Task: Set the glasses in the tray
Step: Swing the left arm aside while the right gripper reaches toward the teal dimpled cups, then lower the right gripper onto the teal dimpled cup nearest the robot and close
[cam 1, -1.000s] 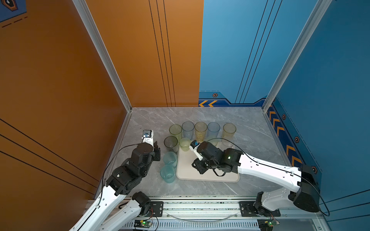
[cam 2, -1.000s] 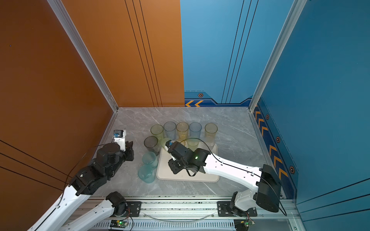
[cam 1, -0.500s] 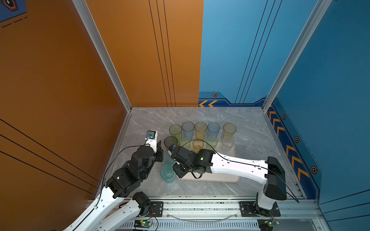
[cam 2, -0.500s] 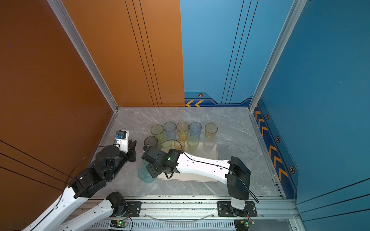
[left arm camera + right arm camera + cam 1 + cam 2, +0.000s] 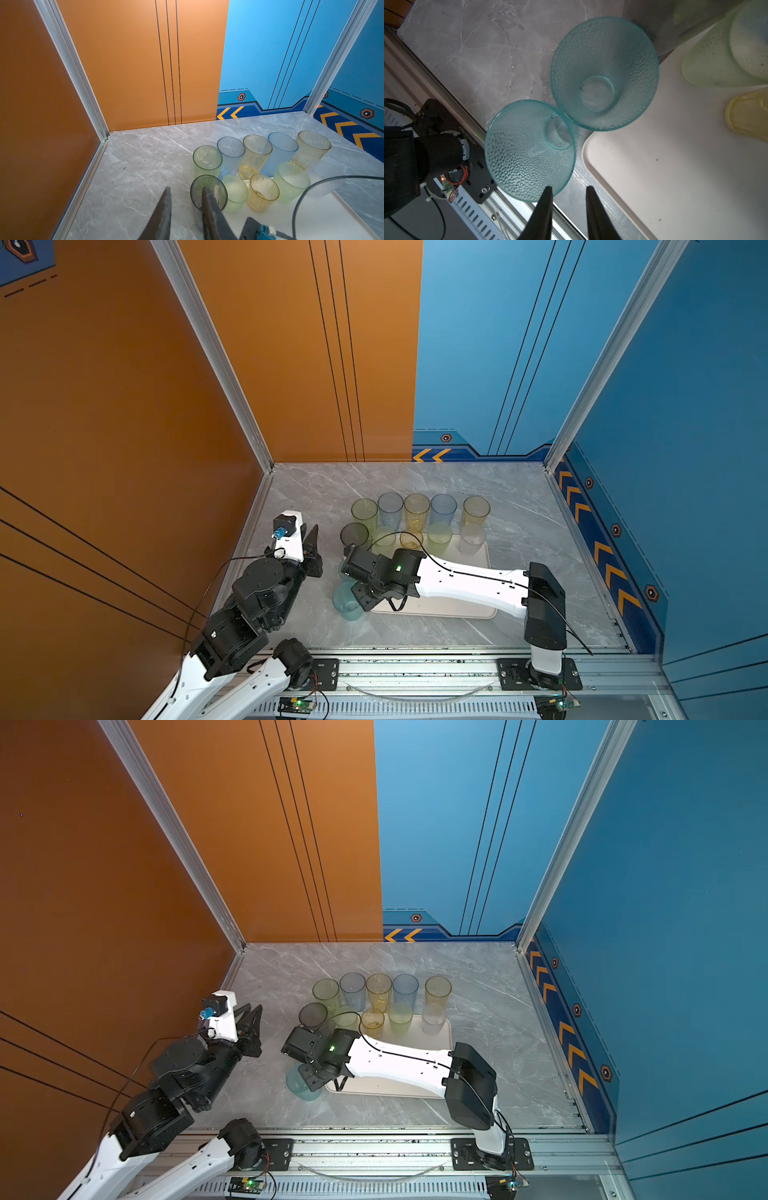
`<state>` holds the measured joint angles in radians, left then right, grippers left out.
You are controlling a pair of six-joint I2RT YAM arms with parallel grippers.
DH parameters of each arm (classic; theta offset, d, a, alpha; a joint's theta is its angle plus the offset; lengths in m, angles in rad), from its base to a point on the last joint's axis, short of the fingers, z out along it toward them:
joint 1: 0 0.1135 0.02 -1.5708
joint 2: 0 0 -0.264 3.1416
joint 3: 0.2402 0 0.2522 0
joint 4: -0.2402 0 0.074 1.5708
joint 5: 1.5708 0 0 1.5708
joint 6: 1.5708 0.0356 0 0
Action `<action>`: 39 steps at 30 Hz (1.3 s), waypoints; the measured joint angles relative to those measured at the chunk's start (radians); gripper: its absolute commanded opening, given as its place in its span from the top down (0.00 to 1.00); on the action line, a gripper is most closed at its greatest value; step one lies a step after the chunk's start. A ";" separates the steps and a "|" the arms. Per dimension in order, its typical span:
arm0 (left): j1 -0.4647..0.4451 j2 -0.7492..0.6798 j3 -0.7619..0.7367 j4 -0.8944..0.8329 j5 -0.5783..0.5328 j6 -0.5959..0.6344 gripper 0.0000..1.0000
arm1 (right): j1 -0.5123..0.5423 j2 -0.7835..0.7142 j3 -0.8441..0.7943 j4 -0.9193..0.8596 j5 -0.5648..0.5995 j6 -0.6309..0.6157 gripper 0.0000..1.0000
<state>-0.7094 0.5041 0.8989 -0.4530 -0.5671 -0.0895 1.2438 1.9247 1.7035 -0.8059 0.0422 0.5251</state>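
Note:
Two teal glasses stand on the table at the tray's left edge, the farther one [image 5: 604,72] touching the nearer one [image 5: 529,149]. My right gripper [image 5: 568,190] hovers over them, open, nothing between its fingers; one fingertip overlaps the nearer rim. In both top views its wrist [image 5: 374,572] hides most of them, with one teal glass [image 5: 347,605] showing. The cream tray [image 5: 457,605] holds several short glasses along its far edge. A smoky grey glass [image 5: 354,534] stands left of the tray. My left gripper [image 5: 186,192] is open and empty, just left of it.
Five tall glasses [image 5: 417,510] stand in a row behind the tray. The orange wall [image 5: 166,448] is close on the left. The metal rail [image 5: 415,668] runs along the table's front edge, just beyond the nearer teal glass. A black cable [image 5: 301,197] arcs above the tray.
My right arm has swung left across the tray, from over its middle to above the teal glasses. My left gripper has shifted only a little, staying beside the grey glass.

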 measured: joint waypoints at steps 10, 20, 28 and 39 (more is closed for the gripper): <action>0.000 0.000 0.000 0.001 0.011 0.031 0.72 | 0.000 0.058 0.061 -0.026 0.015 0.000 0.75; 0.000 -0.024 0.000 0.000 0.011 0.049 0.70 | 0.000 0.106 0.126 -0.059 0.019 0.000 0.78; 0.000 -0.024 0.000 0.001 0.011 0.050 0.69 | -0.002 0.128 0.139 -0.086 0.042 0.001 0.80; 0.000 -0.026 0.000 0.000 0.010 0.068 0.69 | -0.006 0.178 0.179 -0.103 0.042 0.004 0.86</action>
<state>-0.7094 0.4786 0.8993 -0.4526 -0.5568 -0.0219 1.2377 2.1029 1.8824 -0.9092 0.0841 0.5293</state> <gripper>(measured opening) 0.313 0.150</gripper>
